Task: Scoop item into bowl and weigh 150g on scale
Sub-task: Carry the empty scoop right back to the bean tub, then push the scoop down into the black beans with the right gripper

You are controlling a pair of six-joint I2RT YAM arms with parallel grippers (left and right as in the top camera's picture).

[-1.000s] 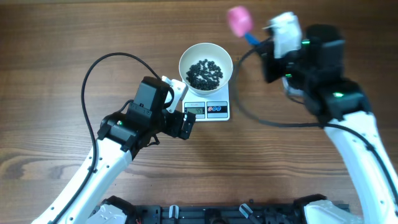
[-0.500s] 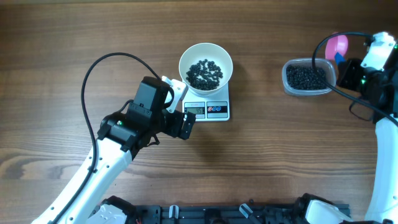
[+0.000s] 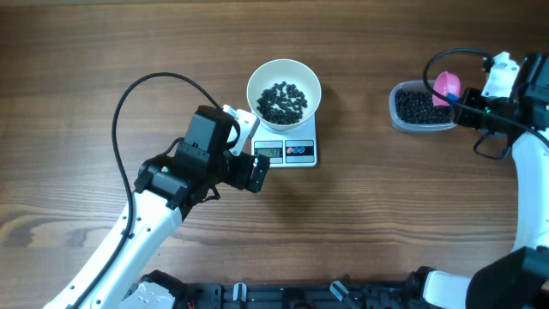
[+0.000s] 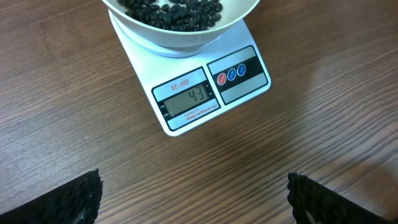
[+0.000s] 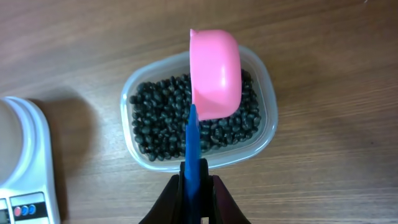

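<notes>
R gripper (image 5: 198, 186) clamped on blue handle (image 5: 193, 140) of pink scoop (image 5: 214, 74), over tub (image 5: 268, 112), upper right of overhead. Beans (image 5: 155, 124) in tub, some in bowl (image 3: 256, 79) on scale (image 4: 239, 74), top centre. Readout looks short of target. Dig deep, lift level. L gripper (image 4: 196, 199) wide open, idle.

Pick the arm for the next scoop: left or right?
Right. The right gripper is shut on the pink scoop, held over the tub of beans. The left gripper hangs open and empty by the scale, which reads 43.
</notes>
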